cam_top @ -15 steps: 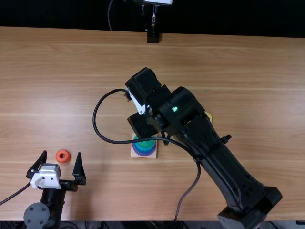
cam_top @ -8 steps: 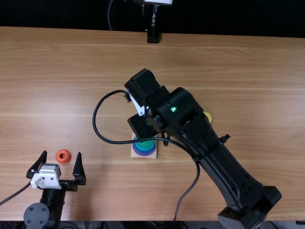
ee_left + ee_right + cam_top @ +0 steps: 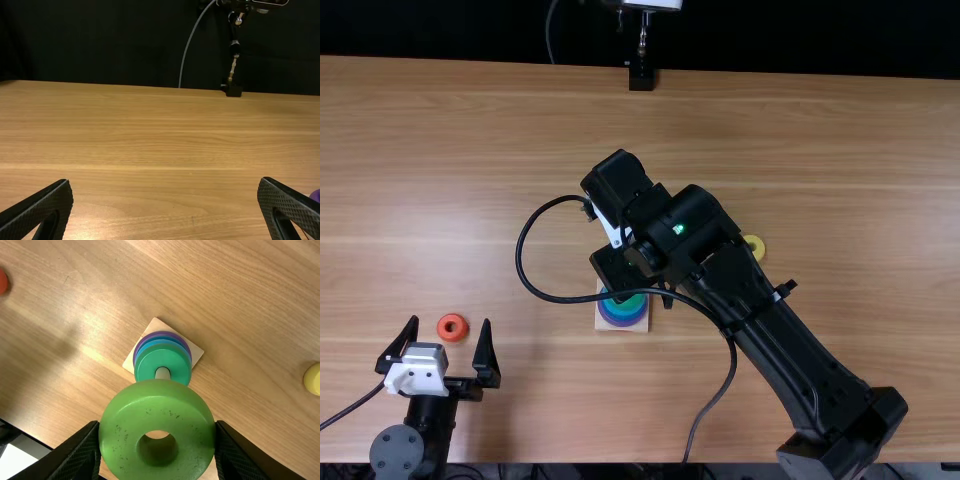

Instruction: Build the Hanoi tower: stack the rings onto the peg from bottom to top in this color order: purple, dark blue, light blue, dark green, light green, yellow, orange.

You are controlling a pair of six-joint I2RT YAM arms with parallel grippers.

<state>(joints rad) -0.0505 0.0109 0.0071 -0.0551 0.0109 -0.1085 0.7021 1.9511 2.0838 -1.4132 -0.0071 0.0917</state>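
in the right wrist view, edges crop the orange ring [image 3: 3,282] and yellow ring [image 3: 313,379].

A black backdrop hangs behind the wooden table [image 3: 470,150].

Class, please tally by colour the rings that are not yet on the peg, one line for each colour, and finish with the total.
Light green ring: 1
Yellow ring: 1
Orange ring: 1
Total: 3
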